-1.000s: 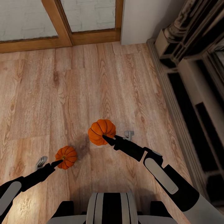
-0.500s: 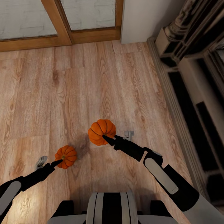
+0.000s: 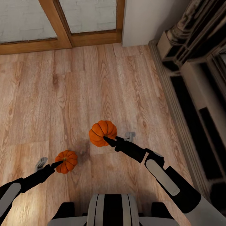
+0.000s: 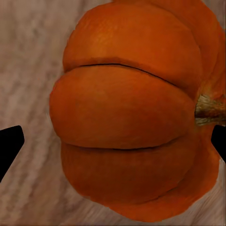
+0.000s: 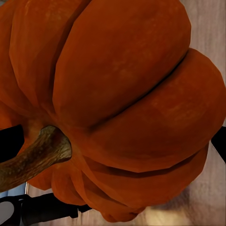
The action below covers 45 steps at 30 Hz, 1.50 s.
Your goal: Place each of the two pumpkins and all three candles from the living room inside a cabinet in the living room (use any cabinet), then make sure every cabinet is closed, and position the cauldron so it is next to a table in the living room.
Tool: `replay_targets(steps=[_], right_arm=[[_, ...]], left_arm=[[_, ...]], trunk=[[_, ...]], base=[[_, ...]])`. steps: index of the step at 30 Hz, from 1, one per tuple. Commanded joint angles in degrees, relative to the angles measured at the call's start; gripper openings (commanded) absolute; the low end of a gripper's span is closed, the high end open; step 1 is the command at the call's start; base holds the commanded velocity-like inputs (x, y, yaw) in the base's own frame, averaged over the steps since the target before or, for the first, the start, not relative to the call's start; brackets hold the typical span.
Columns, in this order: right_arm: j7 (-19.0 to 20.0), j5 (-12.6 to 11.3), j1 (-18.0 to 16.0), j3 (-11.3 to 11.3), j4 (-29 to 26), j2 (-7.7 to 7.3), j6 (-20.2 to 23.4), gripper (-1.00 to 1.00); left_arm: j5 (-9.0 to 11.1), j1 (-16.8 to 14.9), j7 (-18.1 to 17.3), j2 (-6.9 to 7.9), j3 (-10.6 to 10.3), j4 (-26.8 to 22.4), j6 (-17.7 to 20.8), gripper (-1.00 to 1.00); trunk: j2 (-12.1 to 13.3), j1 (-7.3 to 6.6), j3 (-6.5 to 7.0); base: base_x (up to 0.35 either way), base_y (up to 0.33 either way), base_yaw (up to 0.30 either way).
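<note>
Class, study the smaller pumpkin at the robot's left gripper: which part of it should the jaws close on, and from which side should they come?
Grip the smaller pumpkin across its round ribbed body, at its widest girth, not by the stem. In the left wrist view the stem is short and thin and points sideways, so it offers little hold. The left gripper already sits at the robot-facing side with one jaw off the pumpkin's side and the other by the stem, so that approach probably suits.

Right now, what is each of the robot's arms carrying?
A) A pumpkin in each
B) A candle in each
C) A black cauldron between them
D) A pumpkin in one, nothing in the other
D: the left gripper holds nothing, and the right gripper has its jaws on the larger pumpkin, above the wooden floor; each wrist view shows orange ribs between dark fingertips.
</note>
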Motion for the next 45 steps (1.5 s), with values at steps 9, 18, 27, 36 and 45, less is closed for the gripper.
replay_targets(steps=[9,18,27,36,45], right_arm=[[-0.1,-0.4,0.0,0.0,0.0,-0.03,0.1,-1.00],[-0.1,-0.4,0.0,0.0,-0.1,-0.03,0.1,-1.00],[0.0,-0.4,0.0,0.0,-0.1,-0.03,0.1,-1.00],[0.0,-0.4,0.0,0.0,-0.1,-0.03,0.1,-1.00],[0.0,-0.4,0.0,0.0,-0.1,-0.03,0.1,-1.00]], left_arm=[[0.2,0.0,-0.1,-0.04,0.1,0.0,0.4,1.00],[0.3,0.0,-0.1,-0.05,0.2,0.1,0.4,1.00],[0.3,0.0,-0.1,-0.06,0.1,0.7,0.4,-1.00],[0.4,0.0,-0.1,-0.05,0.1,0.6,0.3,-1.00],[0.6,0.0,-0.1,-0.05,0.1,0.5,0.3,-1.00]], trunk=[[0.0,0.00,-0.03],[0.0,0.00,-0.03],[0.0,0.00,-0.03],[0.0,0.00,-0.03],[0.0,0.00,-0.03]], base=[[0.078,0.000,0.000],[0.026,0.000,0.000],[0.000,0.000,0.000],[0.000,0.000,0.000],[0.000,0.000,0.000]])
